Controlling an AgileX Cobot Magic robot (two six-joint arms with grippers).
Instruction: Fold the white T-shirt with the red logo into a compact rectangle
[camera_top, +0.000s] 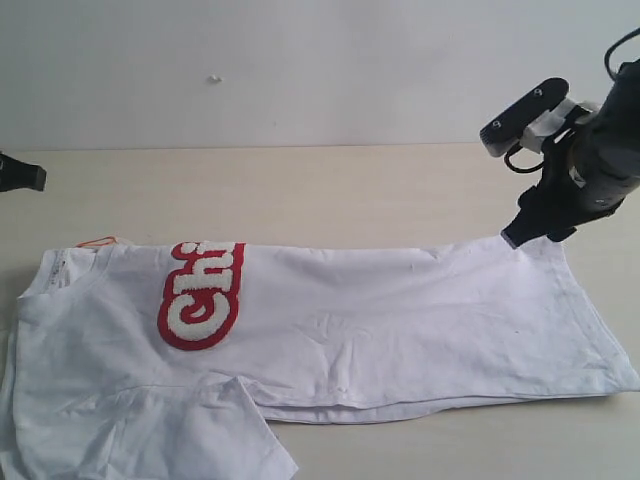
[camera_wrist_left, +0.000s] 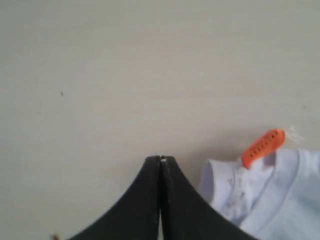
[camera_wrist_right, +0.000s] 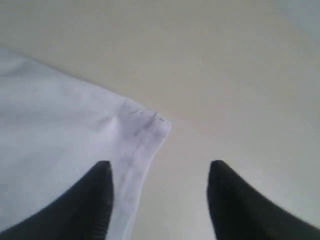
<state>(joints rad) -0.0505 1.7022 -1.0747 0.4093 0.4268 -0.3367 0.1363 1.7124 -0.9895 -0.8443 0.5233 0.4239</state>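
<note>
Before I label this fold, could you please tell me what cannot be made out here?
Logo: exterior view, the fold hides the letters after "Chi".
Shirt: exterior view, the bottom edge cuts off its lower left part.
Left gripper: exterior view, the left edge cuts off all but a dark tip.
Orange tag: left wrist view, any print is blurred.

Pale beige tabletop (camera_top: 300, 190) is being lit softly and evenly, with only faint shadows being cast. It is being backed by a plain white wall (camera_top: 330, 60). One small speck (camera_top: 213, 78) is being shown on the wall.
</note>
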